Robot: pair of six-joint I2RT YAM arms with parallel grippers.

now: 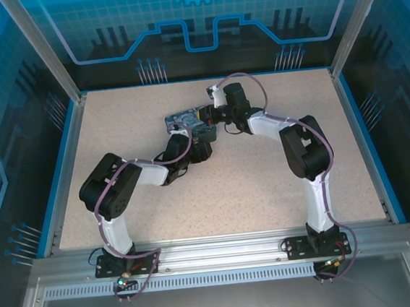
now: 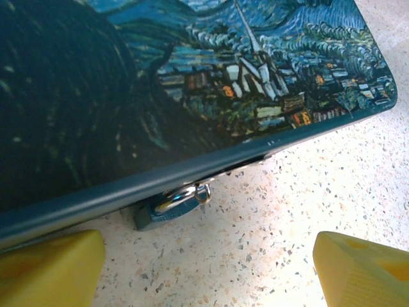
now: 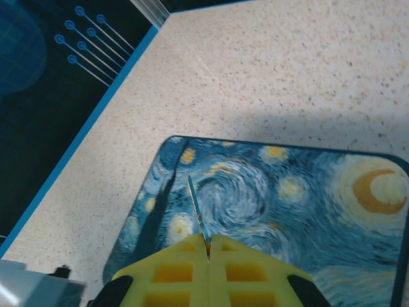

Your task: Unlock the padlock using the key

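**Pinching a sliver of key above the painted lid**

The right fingers (image 3: 220, 256) are clenched on the key (image 3: 197, 214). Its thin, dark blade pokes from the seam between the waffled yellow tips, above the lid of the box (image 3: 287, 192). Gripped by so little, it could swivel or slip if it meets the keyhole off-axis.

The left fingers (image 2: 54, 265) stand released and wide apart, blunt yellow wedges either side of the padlock (image 2: 167, 208), touching nothing. The padlock sits tucked just under the box's front rim. Its bluish-dark body seems to rest on the table (image 2: 307, 192), and its polished silvery shackle is hooked upward. Being loose, it may swing away from a pushing key unless steadied, and the overhanging rim crowds the approach.

The lid is smooth, round-cornered and printed with swirling stars. The table is matte and speckled like stone.
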